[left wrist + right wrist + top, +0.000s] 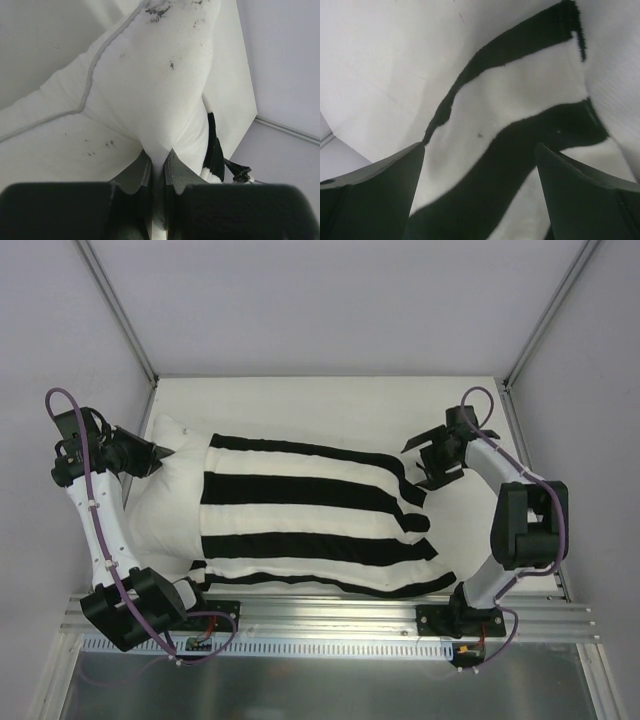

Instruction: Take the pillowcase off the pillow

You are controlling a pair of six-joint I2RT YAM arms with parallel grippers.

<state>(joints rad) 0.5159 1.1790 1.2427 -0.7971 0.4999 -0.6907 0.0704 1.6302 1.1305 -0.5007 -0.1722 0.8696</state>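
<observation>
The pillow (pixel 165 502) is a plump white cushion lying across the table, its left end bare. The black and white striped pillowcase (pixel 310 515) covers its middle and right part. My left gripper (pixel 158 457) is shut on a fold of the pillow's white fabric (pixel 160 90) at its upper left end; a strip of striped cloth (pixel 215 150) shows behind. My right gripper (pixel 428 453) is open, just above the pillowcase's upper right corner. In the right wrist view the striped cloth (pixel 510 130) lies between the spread fingers (pixel 395 175), untouched.
The white table (pixel 320 405) is walled in by grey panels with metal posts at the back corners. The pillow takes up most of the surface. An aluminium rail (pixel 330 615) with both arm bases runs along the near edge.
</observation>
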